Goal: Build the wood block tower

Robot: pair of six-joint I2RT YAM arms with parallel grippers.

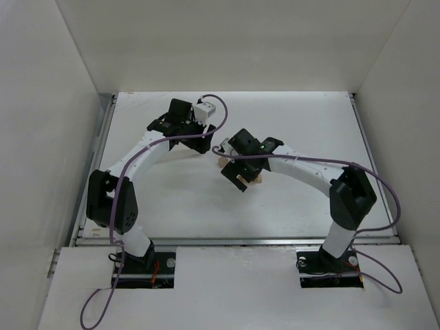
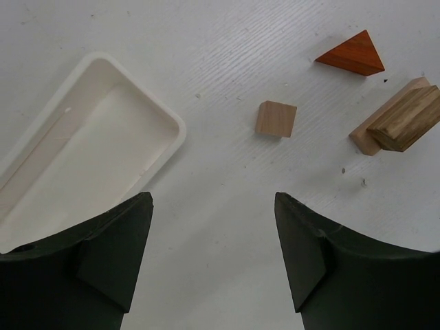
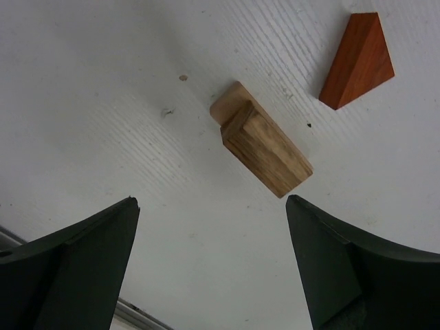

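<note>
You have a two-block stack point(image 3: 265, 144) on the tabletop point(image 2: 227, 41), with the cube point(image 2: 276, 119) and wedge point(image 2: 350, 53) lying loose near it, touching nothing; the tower looks about half built. Your left end effector point(image 2: 213, 206) and right end effector point(image 3: 212, 206) both hang spread and empty; next, I judge, lower the left over the cube, pinch it squarely, and set it on the stack without nudging it; wedge last.

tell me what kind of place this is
Probably a robotics lab test cell: a white table boxed in by plain white panels, a left arm and a right arm bolted at its near edge, and small wooden blocks and a white tray laid out.
</note>
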